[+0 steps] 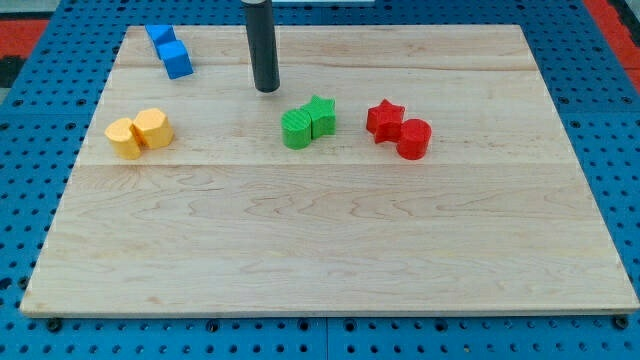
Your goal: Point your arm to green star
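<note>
The green star [321, 114] lies near the middle of the wooden board [330, 260], touching a green round block [297, 129] on its left. My tip [266, 89] rests on the board up and to the left of the green star, a short gap apart from it. The dark rod rises straight to the view's top.
A red star [383, 119] touches a red round block [413, 138] at the right. Two yellow blocks [140, 132] sit together at the left. Two blue blocks [170, 50] lie at the top left. Blue pegboard surrounds the board.
</note>
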Controlling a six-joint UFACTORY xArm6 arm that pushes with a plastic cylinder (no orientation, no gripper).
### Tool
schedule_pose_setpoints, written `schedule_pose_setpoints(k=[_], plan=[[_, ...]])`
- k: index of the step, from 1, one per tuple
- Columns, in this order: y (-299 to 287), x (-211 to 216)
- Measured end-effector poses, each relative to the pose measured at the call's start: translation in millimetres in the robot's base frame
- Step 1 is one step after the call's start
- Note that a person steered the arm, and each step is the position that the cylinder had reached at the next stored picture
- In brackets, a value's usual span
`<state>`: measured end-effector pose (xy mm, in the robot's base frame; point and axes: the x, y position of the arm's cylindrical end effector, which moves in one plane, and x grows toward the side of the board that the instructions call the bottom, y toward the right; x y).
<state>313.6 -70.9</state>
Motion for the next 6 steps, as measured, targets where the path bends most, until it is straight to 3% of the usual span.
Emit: schedule_pose_setpoints(k=[4, 5, 6], plan=[[19, -34], [81, -24], [90, 5]])
